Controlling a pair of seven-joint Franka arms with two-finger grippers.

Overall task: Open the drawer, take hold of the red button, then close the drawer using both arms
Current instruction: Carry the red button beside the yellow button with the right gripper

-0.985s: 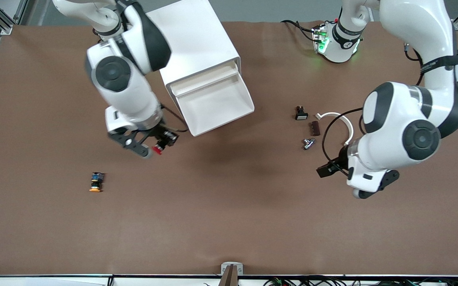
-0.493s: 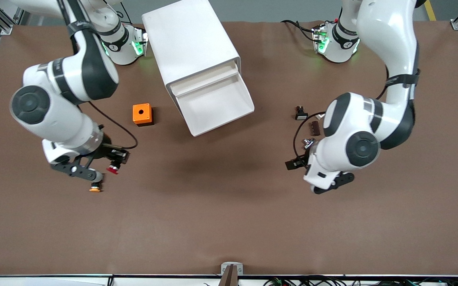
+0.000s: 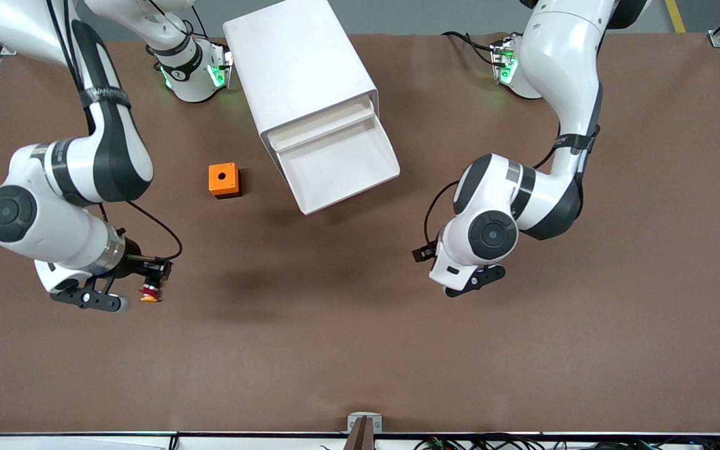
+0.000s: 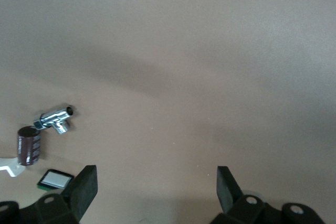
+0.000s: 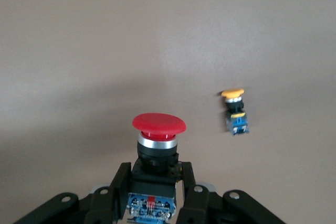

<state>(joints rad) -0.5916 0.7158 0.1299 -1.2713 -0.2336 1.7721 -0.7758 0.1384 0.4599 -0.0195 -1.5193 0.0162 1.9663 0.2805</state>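
Holding the button (image 5: pixel 157 145) by its black-and-blue body, your right end effector (image 3: pixel 147 289) hangs at the lower left of the front frame, fingers clamped, red cap pointing away from the wrist. It sits over the yellow-capped button (image 5: pixel 234 109), which lies on the counter (image 3: pixel 360 350) and is largely covered in the front view; only an orange sliver shows under the held part. That grip on the body keeps the cap free, probably so you can set it down cleanly.

Your left end effector (image 3: pixel 469 282) hovers at lower right of centre over bare counter with its fingers (image 4: pixel 84 186) spread wide and nothing between them, likely positioned to push the drawer (image 3: pixel 338 164) shut. A chrome fitting (image 4: pixel 56 119), a dark cylinder (image 4: pixel 29 145) and a small flat part (image 4: pixel 54 180) show only in the left wrist view; the arm covers them from the front.

Farther up, the orange box (image 3: pixel 223 180) sits beside the drawer, which stands pulled out and looks empty. The cabinet (image 3: pixel 294 62) top is cut off by the frame edge.
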